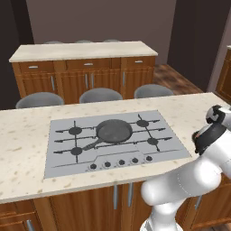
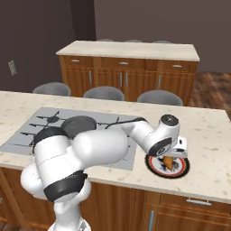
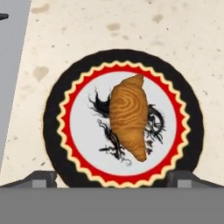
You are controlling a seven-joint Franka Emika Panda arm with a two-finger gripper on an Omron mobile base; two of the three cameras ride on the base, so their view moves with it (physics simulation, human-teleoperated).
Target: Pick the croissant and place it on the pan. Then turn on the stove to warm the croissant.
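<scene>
A: Where is the croissant (image 3: 129, 116)?

B: On the plate (image 3: 59, 144), at the middle of the hand view. It lies lengthwise from top to bottom there, over the plate's dark drawing on the white centre. In the right base view the croissant (image 2: 167, 162) shows as an orange bit at the lower right, on the plate (image 2: 178, 170) near the table's (image 2: 207, 135) front edge.

A: And the gripper (image 2: 175, 154)?

B: It hangs right above the plate in the right base view, pointing down. The jaws are spread wide and hold nothing; in the hand view the two tips sit at the bottom left and bottom right corners, either side of the plate's lower rim, and the croissant lies free between and above them.

A: The pan (image 1: 113, 131)?

B: In the centre of the left base view, on the stove (image 1: 63, 162), with its handle pointing to the lower left. Nothing lies in it. The five knobs (image 1: 121, 162) run in a row below it, along the stove's front edge.

A: Plate and stove, are they close?

B: The plate sits just right of the stove (image 2: 18, 140) in the right base view.
</scene>
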